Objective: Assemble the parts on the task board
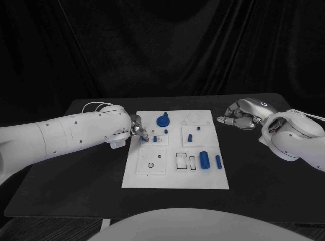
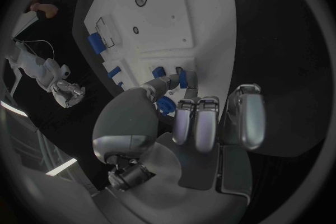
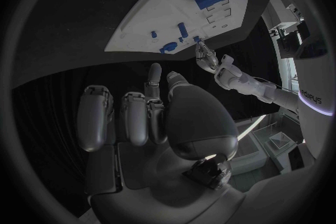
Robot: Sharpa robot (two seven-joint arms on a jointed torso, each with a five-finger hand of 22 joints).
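Note:
The white task board lies mid-table. My left hand reaches over its left edge, and thumb and a finger pinch a small blue peg just above the board; the left hand curls its other fingers in. A second small peg stands beside it. On the board I see a round blue knob, small pegs, a thick blue cylinder and a slim one. My right hand hovers off the board's right side, fingers curled with nothing in them; the same right hand faces the board.
The black table surrounds the board, with bare room to its left, right and front. Square recessed slots and a plate with holes sit in the board's near half. A black curtain hangs behind the table.

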